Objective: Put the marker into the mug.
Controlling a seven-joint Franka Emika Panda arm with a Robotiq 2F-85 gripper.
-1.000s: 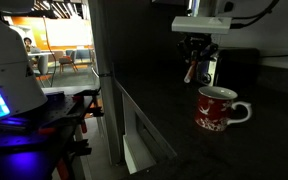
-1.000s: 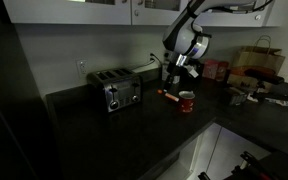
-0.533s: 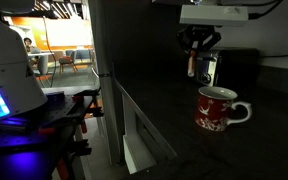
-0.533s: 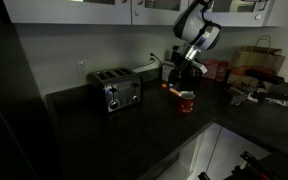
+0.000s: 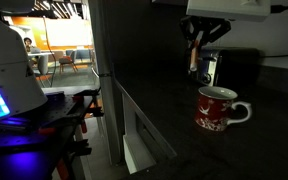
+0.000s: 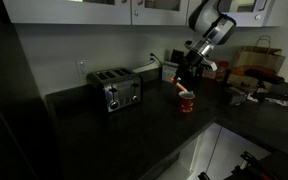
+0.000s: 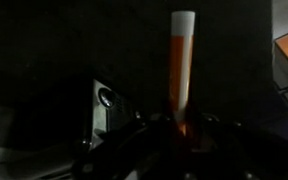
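Note:
The red mug [image 5: 217, 109] with white pattern and white handle stands on the dark counter; it also shows in an exterior view [image 6: 187, 101]. My gripper [image 5: 197, 58] is shut on the orange-red marker [image 5: 193, 57] and holds it in the air above and a little behind the mug. In the wrist view the marker [image 7: 180, 62] stands straight out from the jaws [image 7: 180, 128], whitish end farthest from them. The mug is not in the wrist view.
A silver toaster [image 6: 115, 90] stands on the counter [image 6: 134, 130] to the side. A brown paper bag [image 6: 260, 60] and clutter sit at the far end. A dark appliance [image 5: 234, 68] stands behind the mug.
My gripper has risen off the counter with the marker in it and moved over toward the mug. The mug has not moved.

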